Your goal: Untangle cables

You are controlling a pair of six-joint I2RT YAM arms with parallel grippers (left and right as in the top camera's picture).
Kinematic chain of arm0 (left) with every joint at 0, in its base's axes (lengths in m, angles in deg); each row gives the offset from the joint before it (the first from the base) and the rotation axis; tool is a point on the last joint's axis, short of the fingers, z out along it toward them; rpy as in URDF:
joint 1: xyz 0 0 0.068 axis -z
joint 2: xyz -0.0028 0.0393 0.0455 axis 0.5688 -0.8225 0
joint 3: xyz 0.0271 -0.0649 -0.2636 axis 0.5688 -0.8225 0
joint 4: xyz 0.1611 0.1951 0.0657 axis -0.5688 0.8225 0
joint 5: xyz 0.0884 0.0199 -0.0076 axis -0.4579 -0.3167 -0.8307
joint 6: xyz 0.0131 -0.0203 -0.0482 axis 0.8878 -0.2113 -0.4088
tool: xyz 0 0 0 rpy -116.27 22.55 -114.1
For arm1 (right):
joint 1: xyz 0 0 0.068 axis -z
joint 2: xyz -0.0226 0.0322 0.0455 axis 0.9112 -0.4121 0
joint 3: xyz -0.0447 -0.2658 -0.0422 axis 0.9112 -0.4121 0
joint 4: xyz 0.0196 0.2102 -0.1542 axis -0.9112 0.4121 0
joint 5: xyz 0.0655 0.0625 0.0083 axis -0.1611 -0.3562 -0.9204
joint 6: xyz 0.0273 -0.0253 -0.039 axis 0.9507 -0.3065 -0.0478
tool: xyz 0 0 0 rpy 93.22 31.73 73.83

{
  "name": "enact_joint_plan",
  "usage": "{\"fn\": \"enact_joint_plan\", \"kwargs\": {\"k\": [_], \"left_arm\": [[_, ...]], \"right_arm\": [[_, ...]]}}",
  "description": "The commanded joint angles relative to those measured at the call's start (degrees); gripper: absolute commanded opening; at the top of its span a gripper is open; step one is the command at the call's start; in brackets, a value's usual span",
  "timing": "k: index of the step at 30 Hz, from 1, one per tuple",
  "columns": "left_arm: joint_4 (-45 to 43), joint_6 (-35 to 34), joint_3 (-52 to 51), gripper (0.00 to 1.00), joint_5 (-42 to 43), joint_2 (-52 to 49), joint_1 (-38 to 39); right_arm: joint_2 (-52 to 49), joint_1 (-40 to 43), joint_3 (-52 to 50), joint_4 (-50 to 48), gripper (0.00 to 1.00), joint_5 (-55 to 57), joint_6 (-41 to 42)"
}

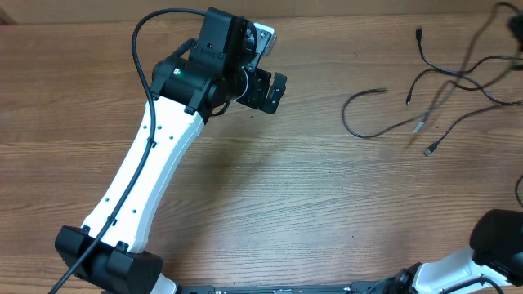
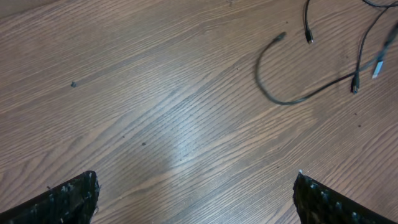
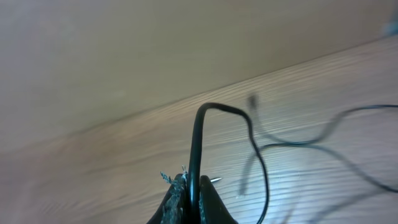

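Observation:
Several thin black cables [image 1: 453, 77] lie loosely crossed at the table's right side, and one curved strand [image 1: 368, 122] reaches out to the left. My left gripper [image 1: 265, 91] hovers over bare wood well to the left of them. In the left wrist view it [image 2: 196, 196] stands open, with nothing between its fingers [image 2: 68, 200], and the curved strand [image 2: 277, 96] and small plug ends [image 2: 309, 37] lie ahead at the upper right. My right gripper [image 3: 193, 186] is shut on a black cable [image 3: 198, 134], which arches up out of the jaws and drops to the right.
The wooden table [image 1: 310, 204] fills the view. The left arm's white link [image 1: 139, 180] runs from the bottom left corner toward the middle. The right arm's base [image 1: 498, 237] sits at the bottom right. More cable strands [image 3: 311, 142] trail across the wood beyond the right gripper.

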Motion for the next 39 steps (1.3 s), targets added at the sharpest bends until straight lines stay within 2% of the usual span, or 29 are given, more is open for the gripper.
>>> {"fn": "enact_joint_plan", "kwargs": {"k": [1,6,10,13,22,23,24,25,29,35,39], "left_arm": [[-0.1,1.5,-0.2,1.00,-0.6,1.1,0.0],[-0.1,1.5,-0.2,1.00,-0.6,1.1,0.0],[-0.1,1.5,-0.2,1.00,-0.6,1.1,0.0],[-0.1,1.5,-0.2,1.00,-0.6,1.1,0.0],[-0.1,1.5,-0.2,1.00,-0.6,1.1,0.0],[-0.1,1.5,-0.2,1.00,-0.6,1.1,0.0],[-0.1,1.5,-0.2,1.00,-0.6,1.1,0.0],[-0.1,1.5,-0.2,1.00,-0.6,1.1,0.0],[-0.1,1.5,-0.2,1.00,-0.6,1.1,0.0],[-0.1,1.5,-0.2,1.00,-0.6,1.1,0.0],[-0.1,1.5,-0.2,1.00,-0.6,1.1,0.0]], "right_arm": [[0.6,4.5,-0.1,-1.8,0.04,1.8,0.2],[0.6,9.2,-0.2,-4.3,0.04,1.8,0.2],[0.5,11.9,-0.2,-6.3,0.04,6.4,0.2],[0.5,13.0,-0.2,-6.7,0.04,11.1,0.2],[0.4,14.4,-0.3,-6.6,0.05,12.8,0.3],[0.4,14.4,-0.3,-6.4,0.15,13.4,0.2],[0.4,14.4,-0.3,-6.3,0.31,13.8,0.2],[0.4,14.4,-0.3,-6.2,0.62,13.8,0.2],[0.4,14.4,-0.3,-6.3,0.78,13.8,1.5],[0.4,14.3,-0.3,-5.9,0.87,11.9,1.9],[0.4,14.3,-0.3,-5.6,0.98,5.8,1.9]]}}
